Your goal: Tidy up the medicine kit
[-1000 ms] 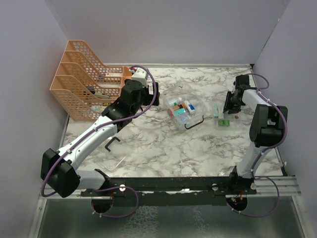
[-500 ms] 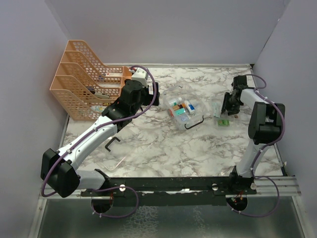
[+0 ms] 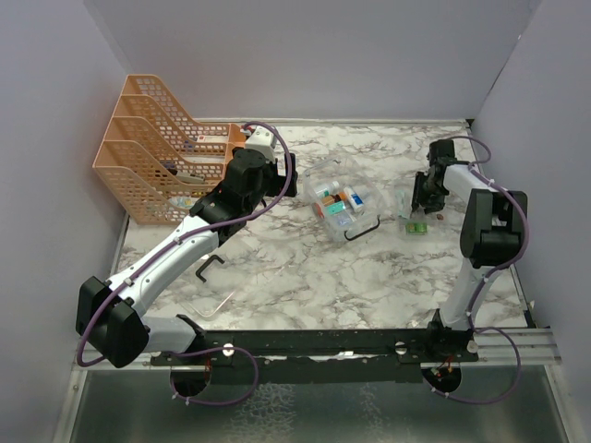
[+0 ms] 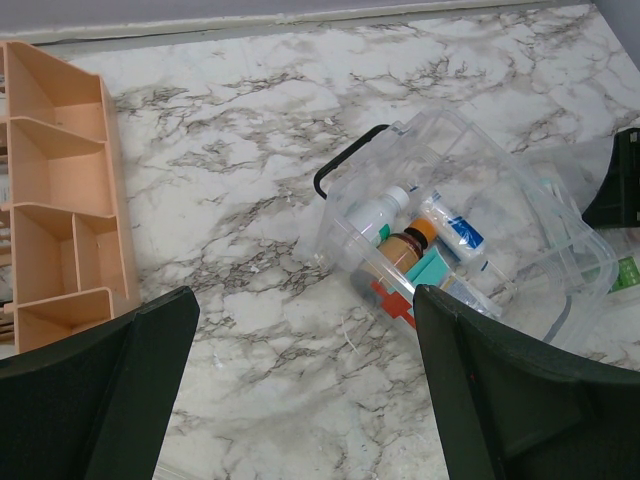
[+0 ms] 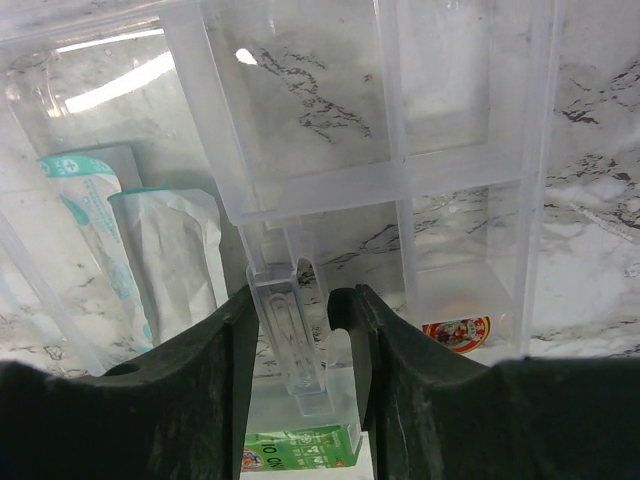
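The medicine kit point(image 3: 343, 201) sits on the desk point(image 3: 295, 268) near the centre of the frame, with bottles inside. Its thin clear plastic is probably light, slick and slightly springy, so the black handle point(image 4: 335, 170) looks the safest hold. The left hand point(image 4: 300, 320) hangs wide open and empty. The right hand point(image 5: 305, 310) brackets a clear tray's point(image 5: 310, 100) tab; I cannot tell whether it pinches.

One medicine kit point(image 3: 340, 201), one orange mesh rack point(image 3: 148, 159), two robot arms point(image 3: 175, 247) point(image 3: 487, 231)

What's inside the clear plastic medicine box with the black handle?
Through the clear rectangular plastic box: a white bottle, a brown orange-capped bottle, a teal carton, a blue-printed white tube and a red item. Whatever lies beneath them is covered.
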Controlling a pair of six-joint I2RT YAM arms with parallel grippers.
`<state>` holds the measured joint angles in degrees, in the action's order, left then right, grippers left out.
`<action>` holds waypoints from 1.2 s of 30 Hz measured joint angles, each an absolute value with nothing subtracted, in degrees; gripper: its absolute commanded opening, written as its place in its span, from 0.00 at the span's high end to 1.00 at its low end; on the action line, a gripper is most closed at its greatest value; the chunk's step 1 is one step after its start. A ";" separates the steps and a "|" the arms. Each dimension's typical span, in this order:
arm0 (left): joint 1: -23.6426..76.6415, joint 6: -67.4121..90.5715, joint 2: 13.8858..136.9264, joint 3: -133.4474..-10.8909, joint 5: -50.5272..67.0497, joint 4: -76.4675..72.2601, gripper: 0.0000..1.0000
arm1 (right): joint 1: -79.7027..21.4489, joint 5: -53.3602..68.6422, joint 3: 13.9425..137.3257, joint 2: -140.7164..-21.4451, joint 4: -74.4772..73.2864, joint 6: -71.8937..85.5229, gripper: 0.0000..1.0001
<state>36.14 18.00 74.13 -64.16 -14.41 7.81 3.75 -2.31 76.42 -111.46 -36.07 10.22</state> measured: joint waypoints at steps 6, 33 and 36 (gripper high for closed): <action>36.14 18.00 74.13 -64.16 -14.44 7.79 0.08 | 2.85 -4.54 76.77 -111.63 -36.14 10.20 0.54; 36.14 18.02 74.13 -64.14 -14.41 7.77 0.08 | 1.19 -6.59 76.75 -111.63 -35.42 10.15 0.85; 36.14 18.02 74.02 -63.88 -14.41 7.77 0.08 | 1.04 -6.72 76.77 -111.57 -35.40 10.37 0.94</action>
<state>36.14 18.02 74.02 -63.88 -14.41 7.77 1.04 -6.72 76.77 -111.57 -35.40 10.37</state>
